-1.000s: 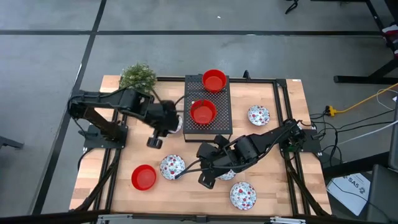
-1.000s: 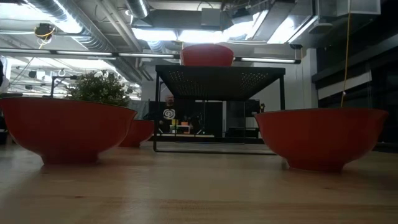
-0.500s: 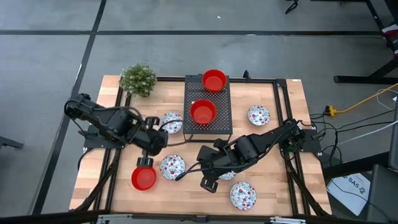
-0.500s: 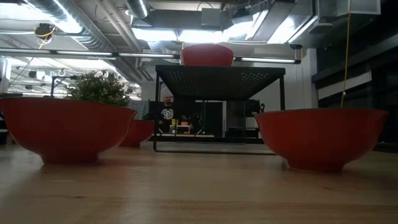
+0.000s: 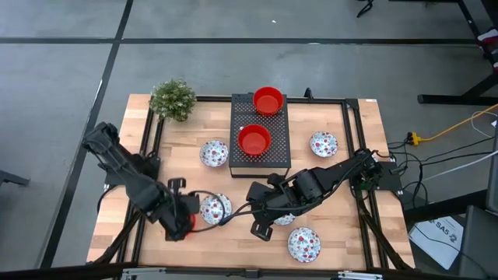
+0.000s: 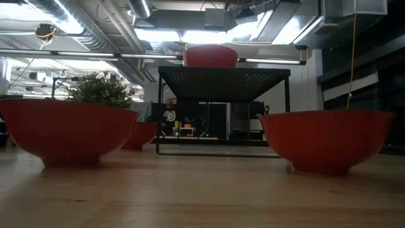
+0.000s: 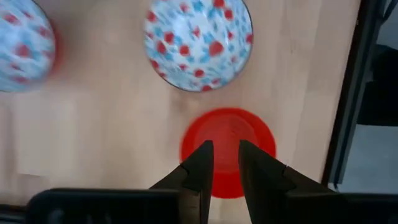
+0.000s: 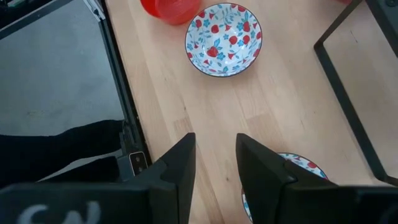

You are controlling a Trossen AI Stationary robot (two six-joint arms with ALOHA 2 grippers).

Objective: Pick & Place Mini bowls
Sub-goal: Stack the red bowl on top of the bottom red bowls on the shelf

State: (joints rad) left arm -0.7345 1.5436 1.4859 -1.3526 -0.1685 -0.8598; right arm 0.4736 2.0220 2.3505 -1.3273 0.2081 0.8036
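Note:
My left gripper (image 5: 179, 221) hangs over a plain red mini bowl (image 7: 228, 127) near the table's front left and hides most of it from above. In the left wrist view its fingers (image 7: 199, 167) are narrowly open, tips over the bowl's near half. A floral mini bowl (image 5: 215, 208) sits just right of it. My right gripper (image 5: 261, 224) rests open at the front middle beside a partly covered floral bowl (image 5: 282, 218), with bare wood between its fingers (image 8: 180, 163). Two red bowls (image 5: 254, 141) (image 5: 268, 100) stand on the black box (image 5: 280, 124).
More floral bowls lie left of the box (image 5: 214, 152), right of it (image 5: 324, 144) and at the front (image 5: 303, 244). A green plant (image 5: 173, 98) stands at the back left corner. Black frame rails (image 5: 148, 155) run along the table's sides.
My left arm has swung from beside the box toward the front left and now hangs over the red bowl, its fingers closer together. The right arm has stayed still.

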